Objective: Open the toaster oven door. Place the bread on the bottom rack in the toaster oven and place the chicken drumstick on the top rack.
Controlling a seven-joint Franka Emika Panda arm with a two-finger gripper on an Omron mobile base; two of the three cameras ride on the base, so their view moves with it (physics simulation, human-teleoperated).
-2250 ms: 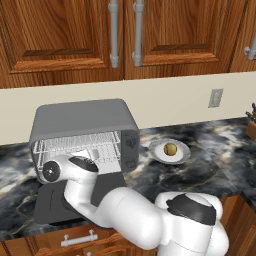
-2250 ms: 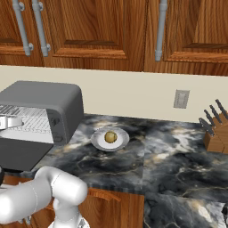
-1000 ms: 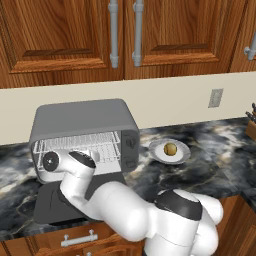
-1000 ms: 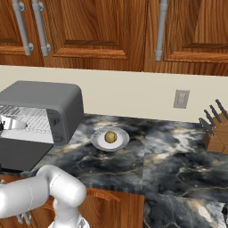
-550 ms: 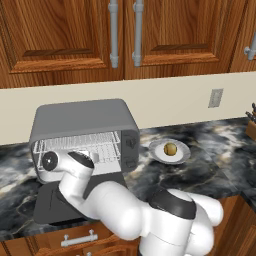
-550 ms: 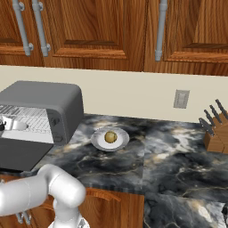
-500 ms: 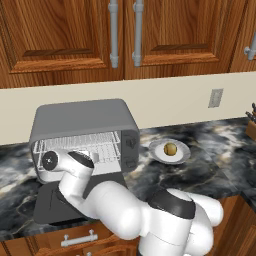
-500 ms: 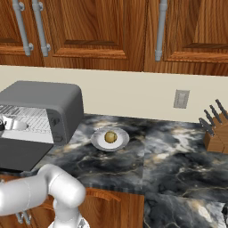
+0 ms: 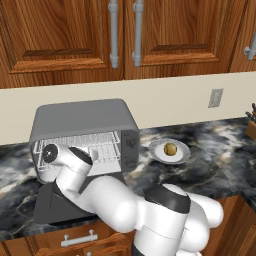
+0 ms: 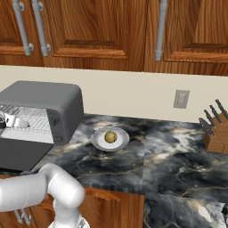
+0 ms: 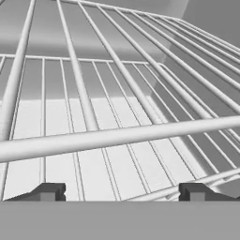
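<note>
The grey toaster oven [image 9: 82, 120] [image 10: 44, 95] stands at the counter's left with its door [image 9: 55, 205] [image 10: 20, 153] folded down flat. My gripper [image 9: 92, 155] [image 11: 123, 193] reaches into the oven mouth, open, its fingertips [image 11: 49, 192] wide apart with nothing between them. Silver rack wires [image 11: 122, 136] [image 9: 107, 142] lie right in front of the hand; I cannot tell the top rack from the bottom rack. The bread [image 9: 170, 149] [image 10: 110, 136] sits on a plate [image 9: 184, 156] [image 10: 122, 142] to the oven's right. The chicken drumstick is out of view.
A knife block [image 10: 216, 129] [image 9: 251, 125] stands at the counter's far right. A wall outlet [image 9: 215, 98] is above the dark marble counter [image 10: 169, 164]. Wooden cabinets hang overhead, and drawers with handles [image 9: 80, 239] run below the counter edge.
The hand has crept a little further up into the oven mouth and the arm's elbow has shifted slightly. The bread and the door have not moved.
</note>
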